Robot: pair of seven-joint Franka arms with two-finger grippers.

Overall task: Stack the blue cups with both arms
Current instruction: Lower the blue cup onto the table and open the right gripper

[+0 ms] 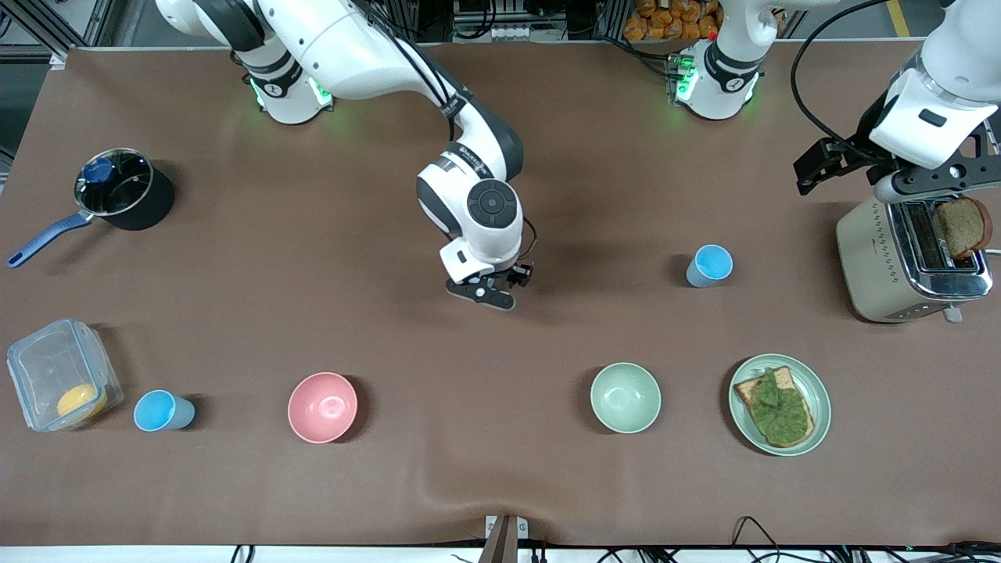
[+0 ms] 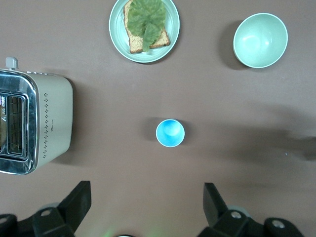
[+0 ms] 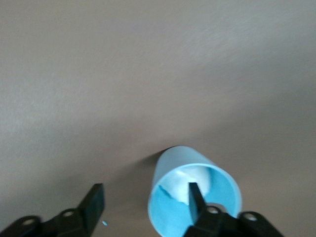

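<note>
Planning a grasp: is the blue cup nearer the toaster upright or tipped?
Upright. The blue cup stands on its base, open mouth up; the left wrist view looks straight into its rim.

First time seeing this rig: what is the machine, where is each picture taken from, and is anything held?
Two robot arms stand at a table, each ending in two black jaws. The big picture looks down from across the table; the other two come from cameras on the wrists. The right arm hangs over the table's middle, the left arm high up by the toaster. Both pairs of jaws are open and hold nothing. Three blue cups stand apart: one near the toaster, one beside a plastic box, one under the right arm's jaws. Also: a pink bowl, a green bowl, a plate with toast, a pot.
</note>
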